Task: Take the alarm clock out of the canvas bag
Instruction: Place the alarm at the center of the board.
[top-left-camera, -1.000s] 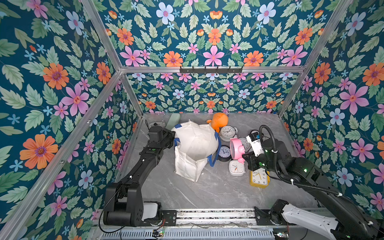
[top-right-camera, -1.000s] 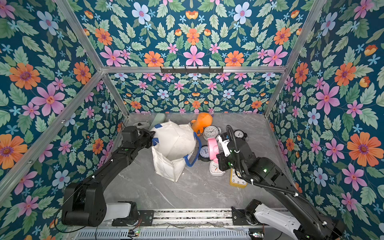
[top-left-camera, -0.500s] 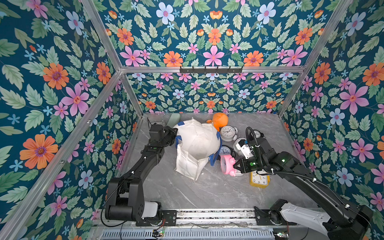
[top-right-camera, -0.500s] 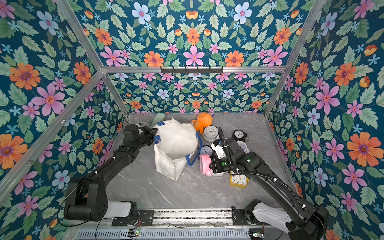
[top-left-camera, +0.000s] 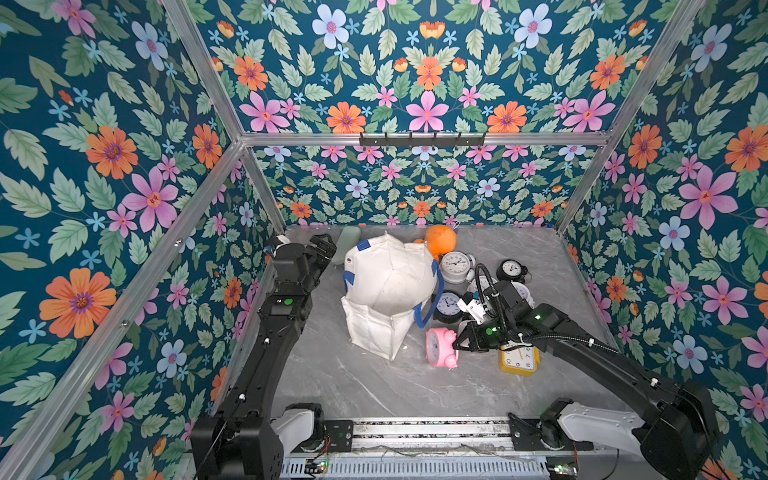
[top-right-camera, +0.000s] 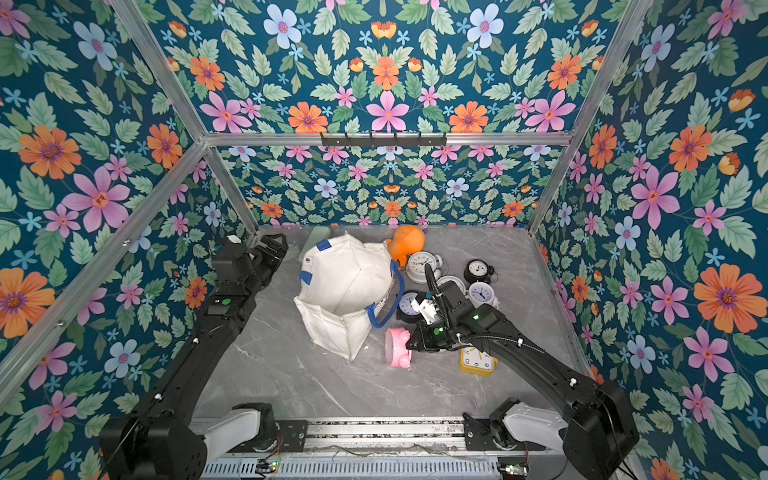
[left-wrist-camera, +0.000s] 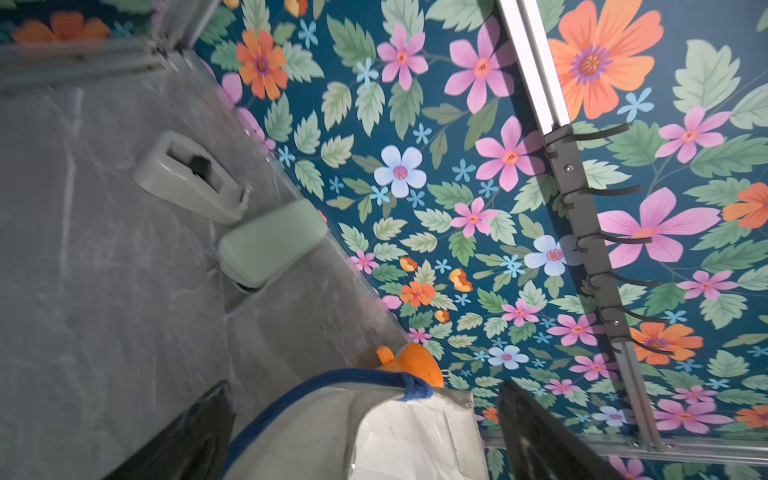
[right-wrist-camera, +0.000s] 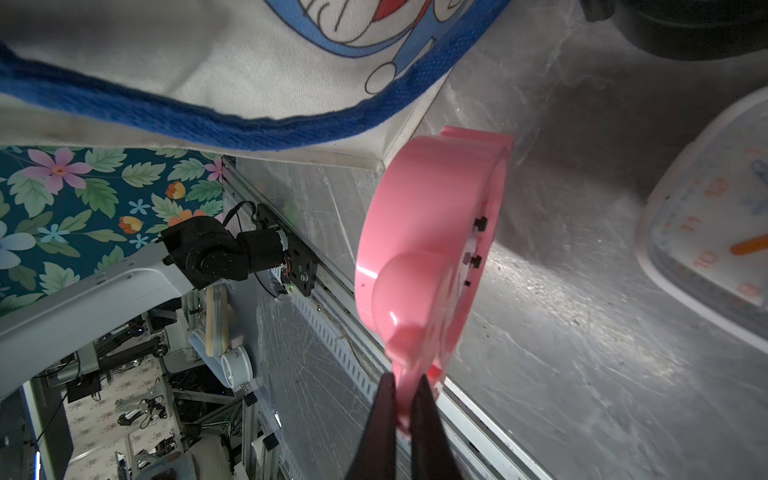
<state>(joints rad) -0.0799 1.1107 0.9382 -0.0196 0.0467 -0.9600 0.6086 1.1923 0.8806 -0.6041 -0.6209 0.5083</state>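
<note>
Pink alarm clock (top-left-camera: 439, 347) is standing on edge outside the canvas bag (top-left-camera: 386, 286), just beside the bag's near corner on the right arm's side. It is down at the grey marbled bench (top-left-camera: 365, 390), though I cannot tell whether it is touching it. The right fingers (right-wrist-camera: 380, 432) are clenching a thin pink tab at the clock's rim, pressed nearly together on it. In the right wrist view the alarm clock (right-wrist-camera: 424, 232) is showing its rounded pink side and small black knobs. In both top views the right arm is reaching low across the bench to the clock (top-right-camera: 397, 347).

The canvas bag (top-right-camera: 345, 282) is slumping in the middle of the bench, its mouth gaping upward, and one blue strap is hanging down the side toward the clocks. The left fingers (left-wrist-camera: 536, 436) are standing wide apart, released and gripping nothing. In the left wrist view the bag's blue strap and white rim (left-wrist-camera: 411, 436) are showing between them. In a top view the left fingers (top-left-camera: 326, 247) are hovering just off the bag's far left edge.

A yellow square clock (top-left-camera: 519, 359) is lying partly under the right arm. A dark clock with a pale blue face (top-left-camera: 446, 305) is sitting by the hanging strap. A white round clock (top-left-camera: 455, 266) and a small black clock (top-left-camera: 511, 270) are sitting farther back. An orange round toy (top-left-camera: 440, 241) is resting behind the bag. A tape dispenser (left-wrist-camera: 187, 178) and a pale green case (left-wrist-camera: 270, 245) are lying along the back wall.
</note>
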